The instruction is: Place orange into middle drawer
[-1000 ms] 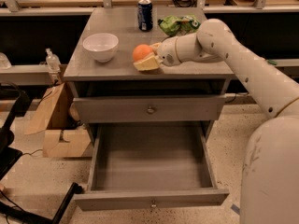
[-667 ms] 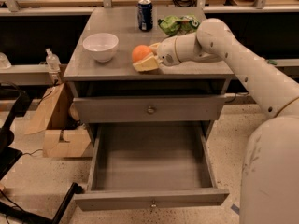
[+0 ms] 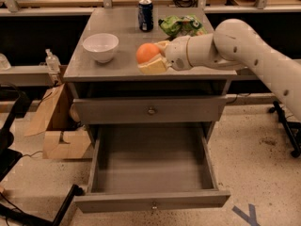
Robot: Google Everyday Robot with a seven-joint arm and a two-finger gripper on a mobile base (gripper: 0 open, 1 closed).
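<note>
Drawer first: the middle drawer (image 3: 150,166) stands pulled out toward the onlooker, its grey floor bare. Just above it, a second drawer (image 3: 117,111) sits closed behind its round knob. On the worktop (image 3: 89,68), near the front edge, the orange (image 3: 146,52) is pinched in the gripper (image 3: 151,56), one pale finger under the fruit and one at its far side; whether the fruit touches the surface cannot be told. The white arm (image 3: 235,44) reaches in from the right. A white bowl (image 3: 100,46) stands to the orange's left, apart from it. Farther back lie a green snack bag (image 3: 181,25) and a dark can (image 3: 146,14).
</note>
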